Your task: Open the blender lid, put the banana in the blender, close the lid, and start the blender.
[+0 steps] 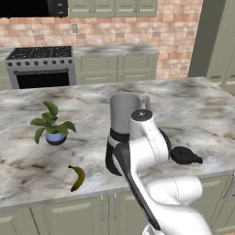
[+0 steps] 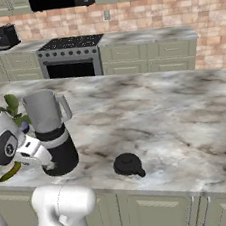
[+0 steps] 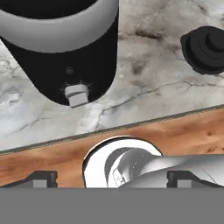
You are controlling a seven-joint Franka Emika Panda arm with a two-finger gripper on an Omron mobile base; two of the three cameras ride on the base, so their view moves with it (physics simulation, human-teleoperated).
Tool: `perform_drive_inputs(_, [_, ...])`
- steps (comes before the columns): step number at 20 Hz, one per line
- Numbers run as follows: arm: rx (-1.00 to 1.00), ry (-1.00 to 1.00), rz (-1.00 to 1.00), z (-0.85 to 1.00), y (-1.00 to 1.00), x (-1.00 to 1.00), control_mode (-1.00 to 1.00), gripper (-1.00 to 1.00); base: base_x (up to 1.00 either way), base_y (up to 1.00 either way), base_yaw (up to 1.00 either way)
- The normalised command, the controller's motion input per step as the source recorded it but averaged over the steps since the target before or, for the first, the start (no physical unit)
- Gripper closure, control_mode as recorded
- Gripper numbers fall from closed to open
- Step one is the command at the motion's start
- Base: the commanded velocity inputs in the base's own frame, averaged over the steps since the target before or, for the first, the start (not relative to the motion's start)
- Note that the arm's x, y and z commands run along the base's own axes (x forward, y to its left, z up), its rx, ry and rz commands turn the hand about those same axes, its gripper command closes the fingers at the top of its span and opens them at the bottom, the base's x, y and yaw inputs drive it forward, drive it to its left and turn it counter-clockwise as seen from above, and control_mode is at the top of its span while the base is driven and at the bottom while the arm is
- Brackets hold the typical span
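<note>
The blender point(image 1: 124, 112) stands near the counter's front edge, its clear grey jar point(image 2: 44, 111) uncovered. The blender lid point(image 1: 185, 155) lies on the counter to the right of the blender, also seen as the black lid point(image 2: 128, 164) and the lid point(image 3: 210, 47). Left of the blender, by the front edge, lies the banana point(image 1: 78, 177); its end peeks out as the banana point(image 2: 11, 172). My gripper point(image 3: 111, 179) is open and holds nothing, hanging just in front of the blender's black base point(image 3: 65, 52), whose white knob point(image 3: 77, 94) faces it.
A small potted plant point(image 1: 53, 125) stands behind and left of the banana. The marble counter point(image 1: 193, 105) stretches wide to the right and back. A stove point(image 1: 41, 66) sits against the brick wall. My own arm covers the blender's base in the left base view.
</note>
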Motion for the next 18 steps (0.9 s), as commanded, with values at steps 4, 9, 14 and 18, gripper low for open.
perform_drive_inputs(4, [-0.02,0.13,0.27,-0.3,1.0,0.0,-1.0,-1.0,0.0,0.0,0.0])
perform_drive_inputs(9, [-0.01,0.07,0.19,-0.33,1.0,0.01,-1.0,-1.0,0.0,0.0,0.0])
perform_drive_inputs(14, [0.0,0.01,0.03,-0.22,0.98,0.34,-1.0,-1.0,0.0,0.0,0.0])
perform_drive_inputs(18, [0.0,0.0,-0.01,-0.15,0.74,0.37,-1.0,-1.0,0.0,0.0,0.0])
